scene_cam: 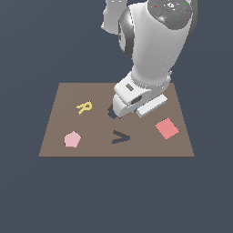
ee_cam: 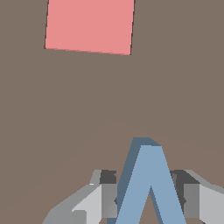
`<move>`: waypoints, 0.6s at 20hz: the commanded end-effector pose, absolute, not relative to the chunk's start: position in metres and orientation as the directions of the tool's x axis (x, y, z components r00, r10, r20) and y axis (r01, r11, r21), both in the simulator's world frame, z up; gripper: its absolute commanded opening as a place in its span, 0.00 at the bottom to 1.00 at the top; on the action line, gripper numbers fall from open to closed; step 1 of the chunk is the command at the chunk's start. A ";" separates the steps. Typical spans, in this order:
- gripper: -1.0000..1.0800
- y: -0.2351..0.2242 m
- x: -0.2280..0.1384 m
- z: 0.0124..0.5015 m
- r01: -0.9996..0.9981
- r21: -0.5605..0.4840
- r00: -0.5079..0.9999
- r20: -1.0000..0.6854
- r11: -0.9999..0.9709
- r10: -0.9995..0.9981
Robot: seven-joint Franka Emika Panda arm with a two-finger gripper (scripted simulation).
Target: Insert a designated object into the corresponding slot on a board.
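Fingers (ee_cam: 146, 201) closed on the blue V (ee_cam: 148, 183), one pad against each outer edge, apex pointing away from the wrist. Low over the board (scene_cam: 59, 118) near its middle, the V mostly hidden under the hand in the exterior view. Dark V slot (scene_cam: 120, 137) just nearer than the hand, uncovered. Probably touching or barely above the board, hard to judge. Red square (scene_cam: 167, 128) at the exterior view's right, yellow R (scene_cam: 84, 107) and pink pentagon (scene_cam: 72, 139) at its left.
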State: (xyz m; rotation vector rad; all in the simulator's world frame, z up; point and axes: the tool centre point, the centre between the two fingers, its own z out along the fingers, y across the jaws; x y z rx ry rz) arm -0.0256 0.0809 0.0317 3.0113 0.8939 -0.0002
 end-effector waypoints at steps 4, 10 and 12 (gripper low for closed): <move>0.00 0.065 -0.015 0.033 0.648 0.001 0.762 0.000 -0.762 0.648; 0.00 0.045 0.005 0.035 0.776 0.001 0.630 0.000 -0.630 0.776; 0.00 0.039 0.013 0.036 0.817 0.001 0.576 0.000 -0.576 0.817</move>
